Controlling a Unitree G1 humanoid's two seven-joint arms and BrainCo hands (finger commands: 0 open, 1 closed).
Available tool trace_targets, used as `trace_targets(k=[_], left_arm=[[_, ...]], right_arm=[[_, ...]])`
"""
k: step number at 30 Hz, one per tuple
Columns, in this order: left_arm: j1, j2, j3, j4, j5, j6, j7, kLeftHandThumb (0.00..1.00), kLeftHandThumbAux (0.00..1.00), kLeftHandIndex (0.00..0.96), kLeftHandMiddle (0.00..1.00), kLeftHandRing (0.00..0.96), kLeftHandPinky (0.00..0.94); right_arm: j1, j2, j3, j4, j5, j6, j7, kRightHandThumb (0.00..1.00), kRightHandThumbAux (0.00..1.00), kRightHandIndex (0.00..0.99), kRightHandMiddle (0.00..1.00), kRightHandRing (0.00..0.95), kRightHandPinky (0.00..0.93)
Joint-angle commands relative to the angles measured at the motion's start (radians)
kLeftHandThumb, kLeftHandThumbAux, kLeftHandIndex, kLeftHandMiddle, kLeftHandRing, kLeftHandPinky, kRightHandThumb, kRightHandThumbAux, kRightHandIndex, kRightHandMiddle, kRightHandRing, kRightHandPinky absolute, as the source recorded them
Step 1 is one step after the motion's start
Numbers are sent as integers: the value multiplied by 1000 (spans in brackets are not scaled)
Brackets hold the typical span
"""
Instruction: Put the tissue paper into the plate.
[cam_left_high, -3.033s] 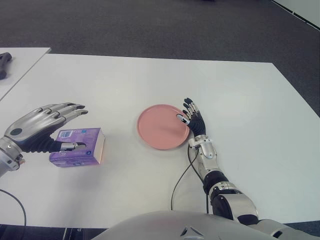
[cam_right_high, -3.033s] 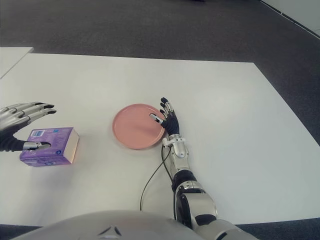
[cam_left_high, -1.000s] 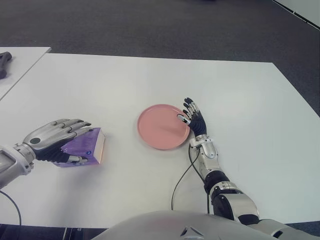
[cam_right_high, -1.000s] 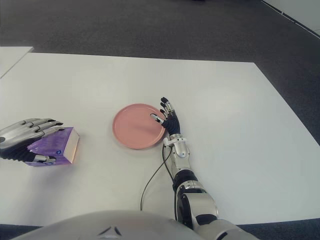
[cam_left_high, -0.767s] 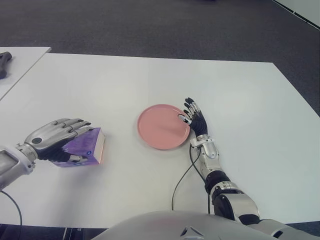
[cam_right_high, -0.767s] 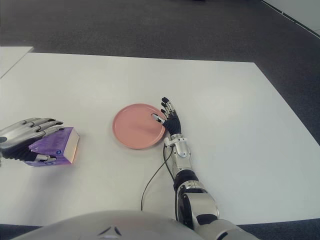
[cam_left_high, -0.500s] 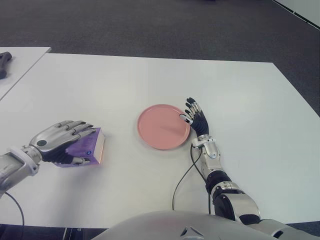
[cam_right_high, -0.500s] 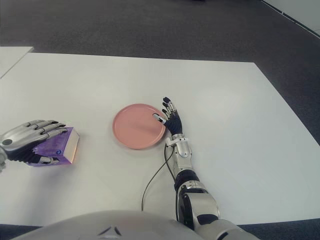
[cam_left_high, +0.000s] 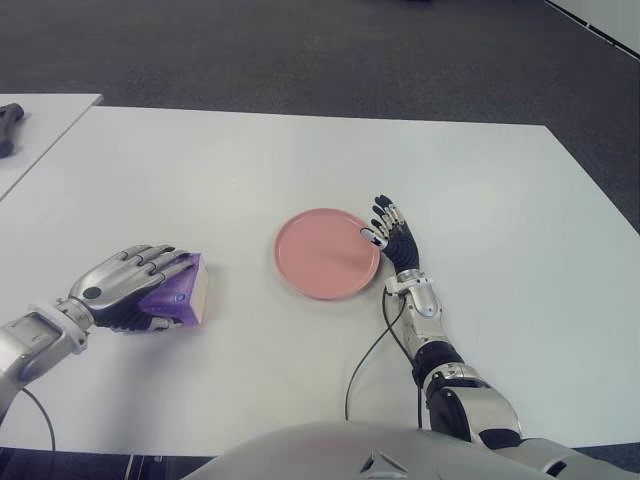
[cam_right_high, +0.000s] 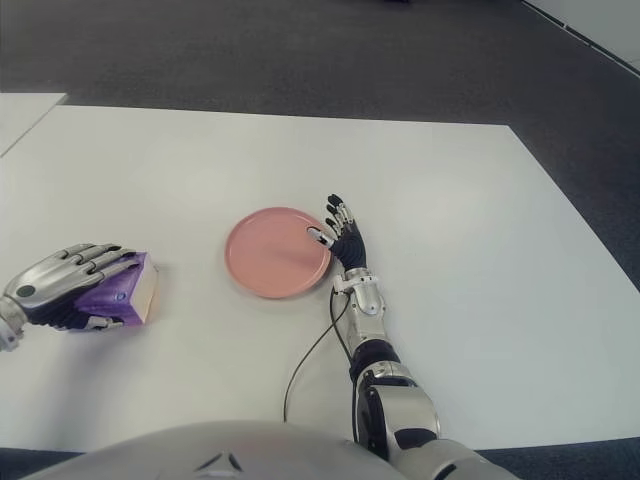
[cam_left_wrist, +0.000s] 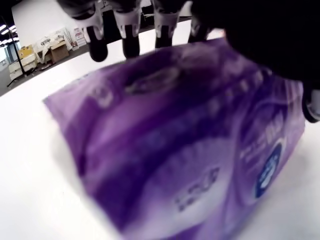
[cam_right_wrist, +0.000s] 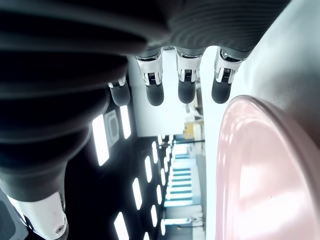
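While our left hand (cam_left_high: 125, 290) holds its open fingers (cam_left_wrist: 127, 30) over the purple tissue pack (cam_left_high: 176, 297) on the white table (cam_left_high: 200, 180), the pack sits well left of the pink plate (cam_left_high: 325, 255). Our right hand (cam_left_high: 393, 232), fingers straight and empty, shows at the plate's right rim.

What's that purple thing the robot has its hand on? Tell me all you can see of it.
It is the tissue paper pack, a soft, glossy purple wrapper with a round blue logo and pale print, one end showing lighter. It sits on the white table, tipped up on one side, well left of the pink plate and apart from it. The left hand covers it, fingers open over its top edge.
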Motion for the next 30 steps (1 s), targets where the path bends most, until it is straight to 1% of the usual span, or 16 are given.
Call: trace_targets(k=[1,9,16,21,26,30], left_arm=[[-19,16,-75,69,70,33,53,48,281,0,0,0,0],[-37,27,-141,97,87,74,132,58,302,0,0,0,0],[-44,34,-180,112,75,103,168,68,314,0,0,0,0],[-59,31,-214,157,78,124,210,67,317,0,0,0,0],[-88,31,-242,218,67,124,273,55,343,0,0,0,0],[-115,29,-263,268,59,109,340,48,369,0,0,0,0]], right_arm=[[127,-11,-17,62,20,16,5,96,706,62,30,13,55],[133,-14,-19,53,24,16,12,96,706,62,30,13,55],[136,-17,-19,49,28,17,15,96,706,62,30,13,55],[138,-18,-18,45,29,18,18,96,706,62,30,13,55],[139,-18,-18,42,31,19,19,96,706,62,30,13,55],[140,-20,-19,40,32,21,21,96,706,62,30,13,55]])
